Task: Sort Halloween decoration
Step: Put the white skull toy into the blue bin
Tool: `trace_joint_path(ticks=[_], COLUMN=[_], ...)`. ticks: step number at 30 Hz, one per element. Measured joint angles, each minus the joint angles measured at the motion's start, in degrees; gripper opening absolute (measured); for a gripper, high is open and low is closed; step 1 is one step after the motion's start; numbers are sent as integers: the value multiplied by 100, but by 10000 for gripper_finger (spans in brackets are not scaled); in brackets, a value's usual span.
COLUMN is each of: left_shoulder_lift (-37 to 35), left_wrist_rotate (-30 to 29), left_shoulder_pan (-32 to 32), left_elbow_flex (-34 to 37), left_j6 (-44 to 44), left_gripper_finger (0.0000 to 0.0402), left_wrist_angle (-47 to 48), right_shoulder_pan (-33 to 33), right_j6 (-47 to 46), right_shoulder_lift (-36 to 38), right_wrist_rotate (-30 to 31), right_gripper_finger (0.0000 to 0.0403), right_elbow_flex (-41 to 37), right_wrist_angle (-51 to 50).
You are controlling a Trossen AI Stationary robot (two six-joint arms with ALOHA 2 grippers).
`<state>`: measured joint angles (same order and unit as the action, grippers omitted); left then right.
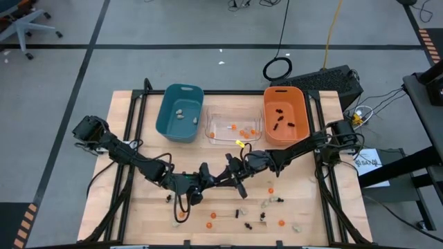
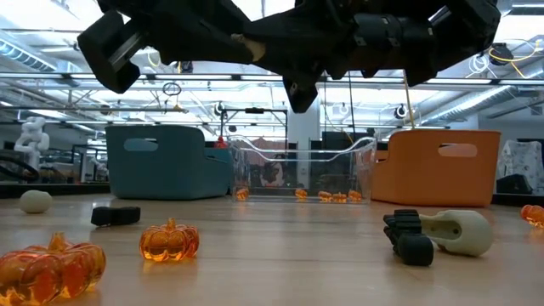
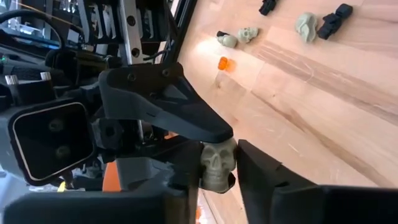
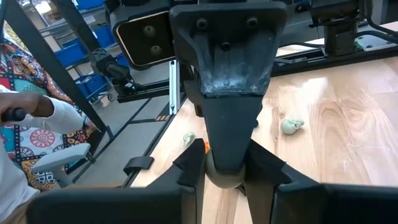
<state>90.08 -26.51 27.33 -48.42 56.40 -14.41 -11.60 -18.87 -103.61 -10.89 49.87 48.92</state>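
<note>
- Halloween decoration: a pale skull trinket (image 3: pixel 217 165) is shown pinched between the fingers of both the left gripper (image 3: pixel 214 168) and the right gripper (image 4: pixel 225 168), held mid-table above the wood.
- Handling is judged light, rigid and smooth; its flat sides are best gripped.
- Skull shown upright, facing the left wrist camera.
- Beyond, loose trinkets (image 1: pixel 242 213) lie scattered, apart from the orange bin (image 1: pixel 302 117).

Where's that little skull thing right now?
The little skull is up off the table, pinched between the left claw and the right claw, which meet mid-table in front of the clear bin.
</note>
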Motion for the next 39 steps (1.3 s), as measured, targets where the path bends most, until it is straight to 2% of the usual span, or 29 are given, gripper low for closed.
trace_joint_path(ticks=[3, 8, 15, 20, 24, 28, 32, 35, 39], left_shoulder_lift=[0, 0, 9, 8, 7, 7, 7, 7, 7], left_wrist_rotate=[114, 119, 42, -129, -385, -401, -411, -413, -414], left_shoulder_pan=[-32, -29, 40, 208, 290, 341, 418, 548, 696], left_elbow_flex=[0, 0, 4, 4, 4, 4, 4, 4, 4], left_j6=[-15, -127, -210, -211, -554, -1256, -1821, -1687, -921], left_gripper_finger=[49, 46, 46, 46, 46, 47, 47, 47, 47], left_wrist_angle=[15, 15, -25, -25, -108, -237, -344, -361, -364], right_shoulder_pan=[0, 26, 136, 156, 40, -282, -672, -909, -1121], right_j6=[-3, -170, 53, 391, 548, 736, 782, 782, 917], right_shoulder_lift=[-2, -2, 381, 1032, 1440, 1414, 1089, 814, 473], right_wrist_rotate=[2, 11, 21, 67, 129, 706, 1499, 2091, 2631], right_gripper_finger=[59, 72, 158, 221, 247, 250, 243, 237, 230], right_elbow_flex=[-4, -7, 2, 2, 3, 2, 2, 2, 2], right_wrist_angle=[0, -20, -852, -2197, -3174, -3717, -3629, -3234, -2587])
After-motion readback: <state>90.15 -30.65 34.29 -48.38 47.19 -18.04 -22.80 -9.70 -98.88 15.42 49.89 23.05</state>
